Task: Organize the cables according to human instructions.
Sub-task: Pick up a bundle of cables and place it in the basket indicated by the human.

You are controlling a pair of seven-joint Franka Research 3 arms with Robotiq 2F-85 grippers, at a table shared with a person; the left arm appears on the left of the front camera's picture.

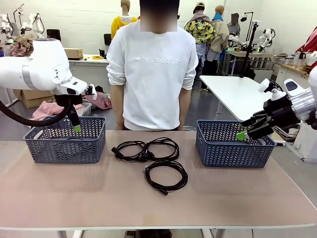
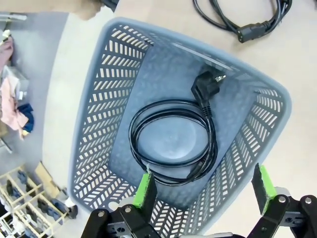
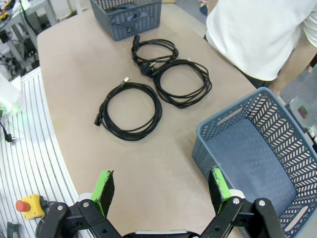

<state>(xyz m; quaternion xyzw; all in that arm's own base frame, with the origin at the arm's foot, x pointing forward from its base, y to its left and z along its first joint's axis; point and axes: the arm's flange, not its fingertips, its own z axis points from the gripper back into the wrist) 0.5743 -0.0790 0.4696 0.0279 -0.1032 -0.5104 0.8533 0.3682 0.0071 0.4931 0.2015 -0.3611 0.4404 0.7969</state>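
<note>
Found the left gripper hanging above the left basket, jaws wide apart and holding nothing. Saw one cable coiled flat on that basket's floor, plug resting outside the ring toward the wall nearest the loose cords. Counted three more cables on the table between the baskets, in front of the person. Made out a far-left coil and a far-right coil touching side by side, and a near coil just beside them toward the robot. Judged all of them light, limp and a little springy, likely to sag or unwind if lifted by a single strand. Reckoned the best hold to be across the bundled loops at a rim, away from the hard plugs. Noted every coil lying flat, the far pair together stretched left to right with plugs meeting in the middle. Noted the near coil roughly round, ends poking out at its left and near edges. Found the right basket showing a bare floor, and the right gripper hovering by its right end, jaws likewise spread and empty.
</note>
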